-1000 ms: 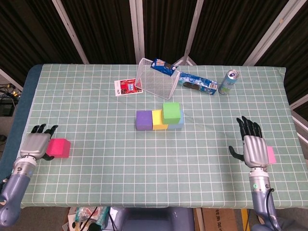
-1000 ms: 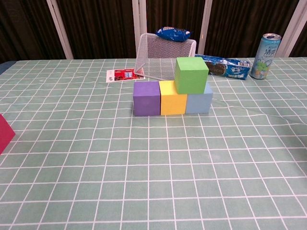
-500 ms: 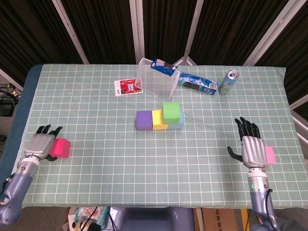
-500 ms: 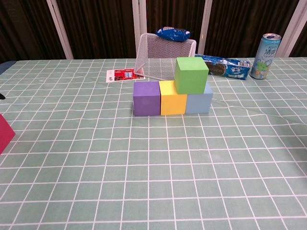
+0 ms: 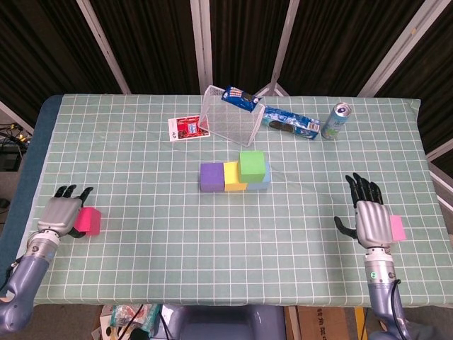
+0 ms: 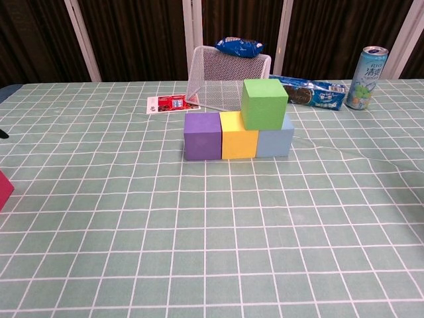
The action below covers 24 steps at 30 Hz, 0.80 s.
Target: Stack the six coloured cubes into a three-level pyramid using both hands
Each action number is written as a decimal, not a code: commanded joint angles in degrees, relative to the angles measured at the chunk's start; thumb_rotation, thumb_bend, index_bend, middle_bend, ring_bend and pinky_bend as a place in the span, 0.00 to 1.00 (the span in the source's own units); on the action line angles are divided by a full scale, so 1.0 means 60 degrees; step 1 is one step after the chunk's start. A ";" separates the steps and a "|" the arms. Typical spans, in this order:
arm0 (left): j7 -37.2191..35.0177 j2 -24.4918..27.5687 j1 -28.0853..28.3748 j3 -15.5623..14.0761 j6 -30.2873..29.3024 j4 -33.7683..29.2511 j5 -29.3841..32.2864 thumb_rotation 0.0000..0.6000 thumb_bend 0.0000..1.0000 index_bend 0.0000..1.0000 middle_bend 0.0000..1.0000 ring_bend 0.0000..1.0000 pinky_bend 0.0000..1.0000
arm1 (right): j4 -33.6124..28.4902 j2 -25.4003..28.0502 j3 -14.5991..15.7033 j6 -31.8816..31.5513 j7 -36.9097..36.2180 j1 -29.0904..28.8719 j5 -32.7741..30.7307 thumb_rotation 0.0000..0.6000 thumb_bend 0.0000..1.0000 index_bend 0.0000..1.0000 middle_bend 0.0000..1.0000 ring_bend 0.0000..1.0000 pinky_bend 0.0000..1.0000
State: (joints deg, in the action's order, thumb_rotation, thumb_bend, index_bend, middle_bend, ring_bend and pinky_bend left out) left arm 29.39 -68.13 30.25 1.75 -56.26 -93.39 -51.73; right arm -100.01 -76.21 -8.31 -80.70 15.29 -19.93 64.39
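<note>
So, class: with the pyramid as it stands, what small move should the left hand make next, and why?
Probably close the left hand on the bright pink foam cube beside it and lift. The base row of purple cube, yellow cube and pale blue cube carries only the green cube, so the second level lacks one.

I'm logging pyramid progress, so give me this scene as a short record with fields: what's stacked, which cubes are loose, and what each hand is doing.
base row: purple cube, yellow cube, light blue cube, side by side and touching
second level: green cube, set over the yellow and light blue cubes
third level: nothing yet
loose cubes: magenta cube at left hand; pink cube beside right hand
left hand: against the magenta cube, grip unclear
right hand: open, fingers spread, holding nothing
background: wire basket, drink can
</note>
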 commanded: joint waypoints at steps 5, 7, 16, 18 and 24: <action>-0.0096 0.0281 0.0049 0.0165 -0.0254 -0.0520 -0.0225 1.00 0.24 0.02 0.46 0.05 0.05 | -0.0031 0.0004 -0.0063 0.0051 0.0010 0.0041 0.0036 1.00 0.32 0.00 0.00 0.00 0.00; -0.0124 0.0475 0.0114 0.0299 -0.0348 -0.0849 -0.0307 1.00 0.24 0.02 0.46 0.05 0.05 | -0.0054 0.0005 -0.0073 0.0075 0.0012 0.0053 0.0047 1.00 0.32 0.00 0.00 0.00 0.00; 0.0058 0.1357 0.0988 0.1311 -0.0136 -0.2364 0.0071 1.00 0.24 0.02 0.45 0.05 0.05 | -0.0091 0.0020 -0.0147 0.0181 -0.0046 0.0082 0.0043 1.00 0.32 0.00 0.00 0.00 0.00; 0.0452 0.1499 0.1450 0.1581 0.0085 -0.2684 0.0653 1.00 0.24 0.02 0.45 0.05 0.05 | -0.0104 0.0027 -0.0175 0.0208 -0.0077 0.0084 0.0051 1.00 0.32 0.00 0.00 0.00 0.00; 0.2244 0.1293 0.3501 0.2198 0.0231 -0.3176 0.3751 1.00 0.24 0.01 0.44 0.05 0.05 | -0.0106 0.0041 -0.0214 0.0405 -0.0141 0.0085 0.0031 1.00 0.32 0.00 0.00 0.00 0.00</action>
State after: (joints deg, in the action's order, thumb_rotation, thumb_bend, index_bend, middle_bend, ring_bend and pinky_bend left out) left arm 36.09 -59.82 43.43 12.04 -55.57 -110.07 -40.02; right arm -100.65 -75.98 -9.58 -78.27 14.45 -19.43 64.59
